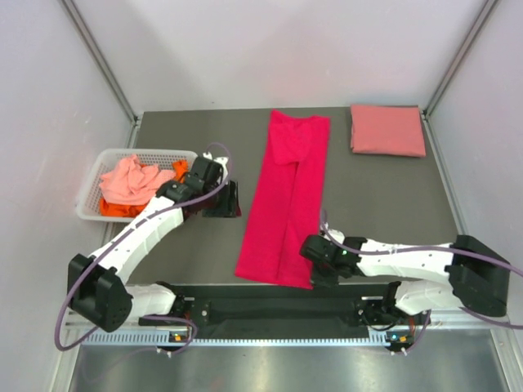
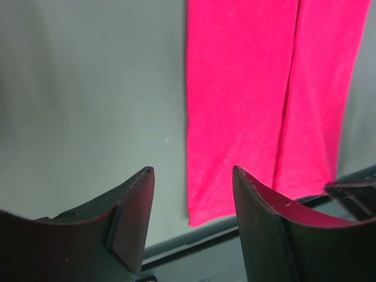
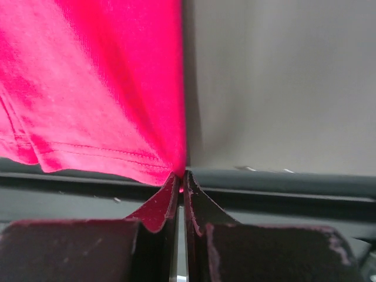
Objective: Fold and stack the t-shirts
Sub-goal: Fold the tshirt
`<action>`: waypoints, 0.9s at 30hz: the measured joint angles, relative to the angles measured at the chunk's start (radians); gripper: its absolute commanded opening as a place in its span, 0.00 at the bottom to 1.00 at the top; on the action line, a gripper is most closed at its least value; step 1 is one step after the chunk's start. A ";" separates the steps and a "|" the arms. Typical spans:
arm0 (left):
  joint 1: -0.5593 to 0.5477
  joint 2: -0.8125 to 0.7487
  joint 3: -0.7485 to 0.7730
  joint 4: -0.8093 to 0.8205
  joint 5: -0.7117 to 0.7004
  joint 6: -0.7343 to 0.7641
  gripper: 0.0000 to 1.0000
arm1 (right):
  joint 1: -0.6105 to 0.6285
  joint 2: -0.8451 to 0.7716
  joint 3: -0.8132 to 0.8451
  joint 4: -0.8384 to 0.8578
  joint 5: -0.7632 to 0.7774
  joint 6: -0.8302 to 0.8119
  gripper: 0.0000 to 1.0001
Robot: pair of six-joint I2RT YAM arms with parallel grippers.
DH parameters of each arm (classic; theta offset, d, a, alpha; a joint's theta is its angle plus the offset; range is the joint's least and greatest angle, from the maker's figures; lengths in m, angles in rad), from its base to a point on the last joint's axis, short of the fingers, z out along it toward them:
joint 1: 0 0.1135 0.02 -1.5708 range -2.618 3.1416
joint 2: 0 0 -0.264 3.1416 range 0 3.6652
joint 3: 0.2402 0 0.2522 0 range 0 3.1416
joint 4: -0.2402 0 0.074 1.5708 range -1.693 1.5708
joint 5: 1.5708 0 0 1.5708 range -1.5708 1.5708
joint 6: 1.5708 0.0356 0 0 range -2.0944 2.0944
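A bright magenta-red t-shirt (image 1: 286,196) lies as a long narrow strip down the middle of the table. My right gripper (image 1: 314,274) is shut on its near right hem corner (image 3: 170,161), the jaws pinching the cloth at their tips (image 3: 181,174). Left of the strip, my left gripper (image 1: 224,202) hovers open and empty (image 2: 191,170), with the shirt's near left corner (image 2: 202,214) showing between its fingers. A salmon pink t-shirt (image 1: 388,131) lies folded at the far right. A pale coral t-shirt (image 1: 131,180) is bunched over an orange one (image 1: 113,210).
The white slotted basket (image 1: 96,162) holding the two bunched shirts stands at the left table edge, just behind my left arm. A black rail (image 1: 270,306) runs along the near edge. Grey walls close in the back and both sides.
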 measured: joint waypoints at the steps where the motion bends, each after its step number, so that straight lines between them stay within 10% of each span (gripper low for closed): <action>1: -0.019 -0.011 -0.018 0.002 -0.004 -0.011 0.60 | 0.000 -0.027 -0.018 -0.009 0.002 0.000 0.00; 27: -0.318 -0.100 -0.497 0.248 0.119 -0.345 0.56 | 0.000 -0.352 -0.161 -0.134 0.036 0.023 0.00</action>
